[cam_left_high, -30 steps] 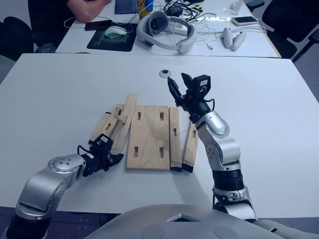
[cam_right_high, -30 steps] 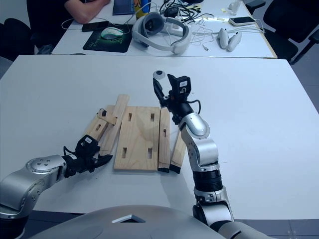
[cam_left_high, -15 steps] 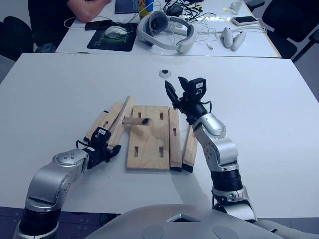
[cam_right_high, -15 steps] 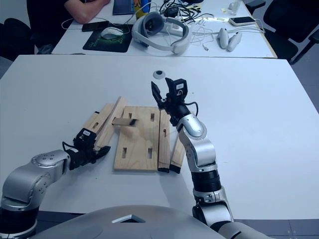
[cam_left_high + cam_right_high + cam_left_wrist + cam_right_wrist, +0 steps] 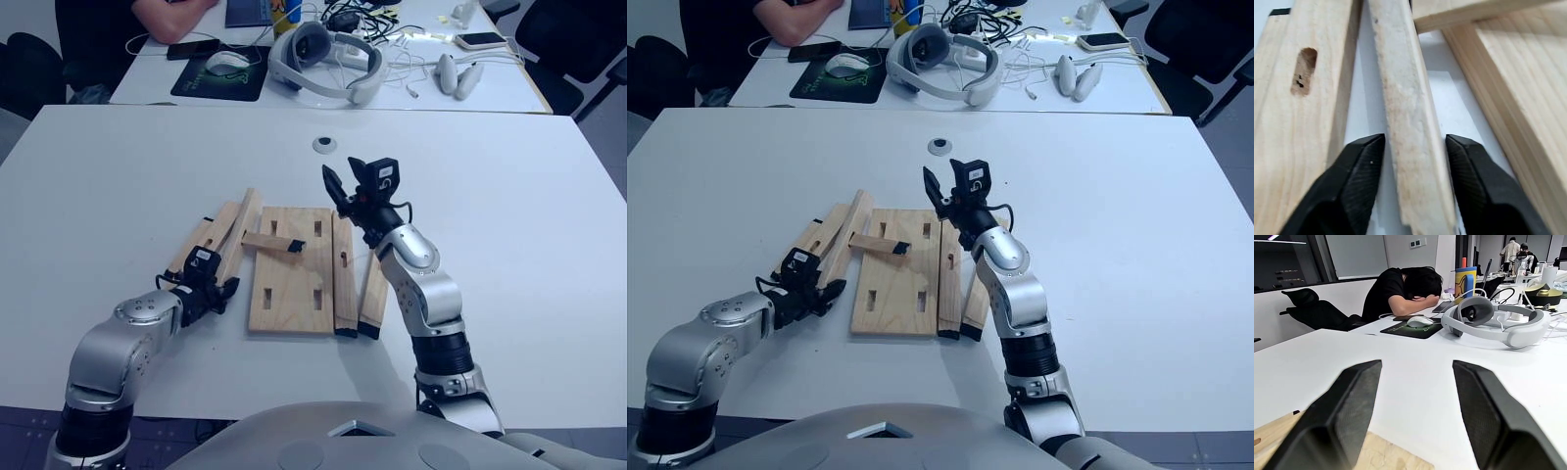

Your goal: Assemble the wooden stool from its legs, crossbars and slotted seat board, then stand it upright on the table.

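The slotted seat board [image 5: 290,272] lies flat mid-table. Two legs [image 5: 343,274] [image 5: 374,284] lie along its right edge. To its left lie a slotted leg [image 5: 199,245] and a long bar [image 5: 236,243]. A short crossbar [image 5: 271,242] with a dark end rests slanted across the board's far left corner. My left gripper [image 5: 210,292] is open, its fingers [image 5: 1359,181] straddling the near end of the long bar [image 5: 1410,122]. My right gripper [image 5: 345,182] hangs open and empty above the board's far edge, with both fingers [image 5: 1347,416] spread.
A small round cap [image 5: 324,145] sits in the table behind the board. The far desk holds a headset [image 5: 323,59], a mouse on a pad [image 5: 227,64], controllers [image 5: 456,73] and cables. Bare white tabletop stretches to the right and left of the parts.
The short crossbar slid from the left legs onto the seat board's far left corner. My left gripper moved forward to the long bar's near end. My right gripper shifted slightly left.
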